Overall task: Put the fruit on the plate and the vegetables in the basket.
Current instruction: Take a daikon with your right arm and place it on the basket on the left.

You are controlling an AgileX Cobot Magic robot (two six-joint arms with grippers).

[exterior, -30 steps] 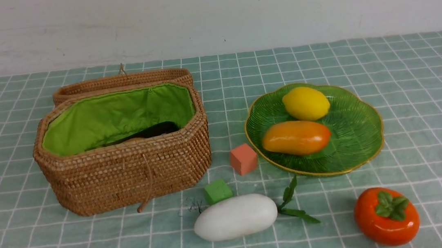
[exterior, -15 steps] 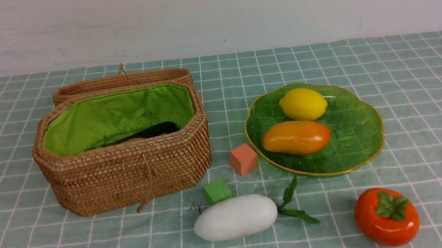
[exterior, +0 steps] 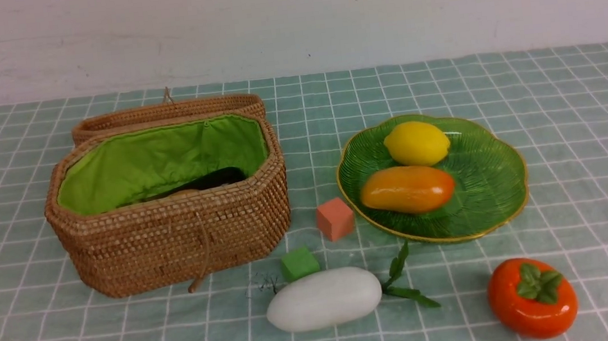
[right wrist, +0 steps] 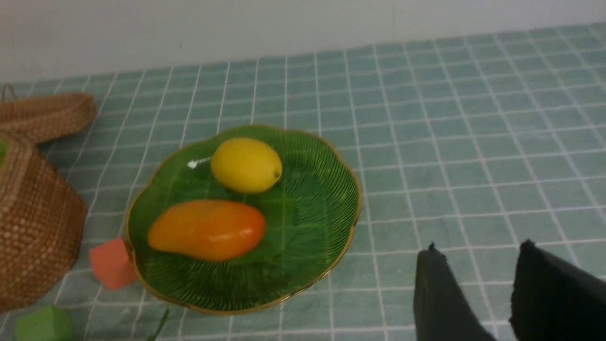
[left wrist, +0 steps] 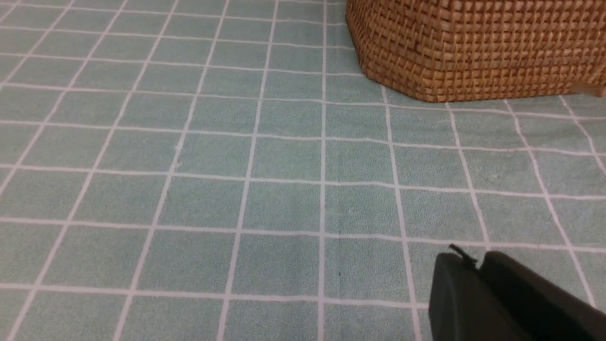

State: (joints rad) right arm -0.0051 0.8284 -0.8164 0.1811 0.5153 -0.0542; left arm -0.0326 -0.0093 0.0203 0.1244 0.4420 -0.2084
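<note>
Right, from my screens the lemon (exterior: 417, 143) and mango (exterior: 406, 189) lie on the plate (exterior: 487, 196) at the right of the desk (exterior: 585, 107); the persimmon (exterior: 532, 298) sits off the plate, on the desk at near right; the radish (exterior: 323, 298) lies near centre, just beside the green cube (exterior: 299, 262), with the salmon cube (exterior: 335, 219) by the plate's left rim; the basket (exterior: 176, 240) stands open at left, its lid (exterior: 162, 113) behind it, a dark eggplant (exterior: 214, 178) showing inside; the left gripper (left wrist: 476, 258) hangs over bare desk near the basket's corner, jaws almost together, empty; the right gripper (right wrist: 479, 248) hovers near the plate, jaws apart, holding nothing.
</note>
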